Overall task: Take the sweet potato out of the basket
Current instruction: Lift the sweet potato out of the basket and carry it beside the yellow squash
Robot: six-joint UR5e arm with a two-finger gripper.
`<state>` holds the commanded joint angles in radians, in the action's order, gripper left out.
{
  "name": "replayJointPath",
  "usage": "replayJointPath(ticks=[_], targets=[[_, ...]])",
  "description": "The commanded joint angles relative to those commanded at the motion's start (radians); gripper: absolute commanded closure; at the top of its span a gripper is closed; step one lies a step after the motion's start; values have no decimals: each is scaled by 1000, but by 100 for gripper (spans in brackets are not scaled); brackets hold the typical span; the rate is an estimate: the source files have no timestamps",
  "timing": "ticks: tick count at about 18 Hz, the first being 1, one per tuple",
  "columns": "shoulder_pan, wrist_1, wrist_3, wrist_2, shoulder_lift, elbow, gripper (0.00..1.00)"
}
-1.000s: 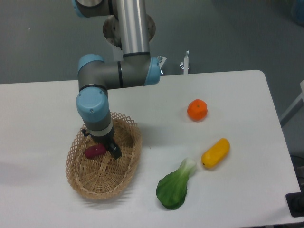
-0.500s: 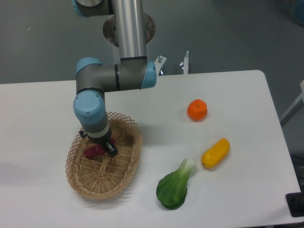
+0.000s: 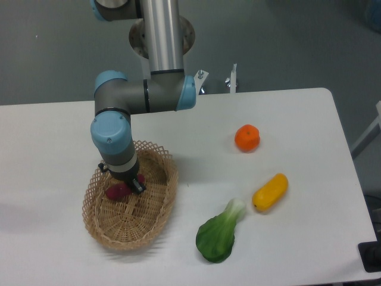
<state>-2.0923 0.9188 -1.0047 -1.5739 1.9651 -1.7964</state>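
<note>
Wicker basket sits under the gripper, which is down inside it. Sweet potato lies on the basket floor, touching the fingertips on their left side. Can't tell jaw state, wrist hides it. Centre across the tuber's short axis, close firmly, then lift straight up clear of the rim.

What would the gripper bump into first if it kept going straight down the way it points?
Most likely the sweet potato. The gripper points down into the basket and sits right at the tuber's right end. Whether they already touch is hard to tell from this one view.
</note>
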Motion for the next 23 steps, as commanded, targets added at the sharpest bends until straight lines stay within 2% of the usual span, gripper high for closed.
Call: replayJointPath(ticks=[6,12,17,22,23], targets=[[-95,15,-5,11,-69,71,76],[-268,34,-141,37,-92,163,76],[-431,104,-340,81,-104,222,76],[-557,239,-486,94,-121,273,76],[-572,251,-517,94,-121,276,76]])
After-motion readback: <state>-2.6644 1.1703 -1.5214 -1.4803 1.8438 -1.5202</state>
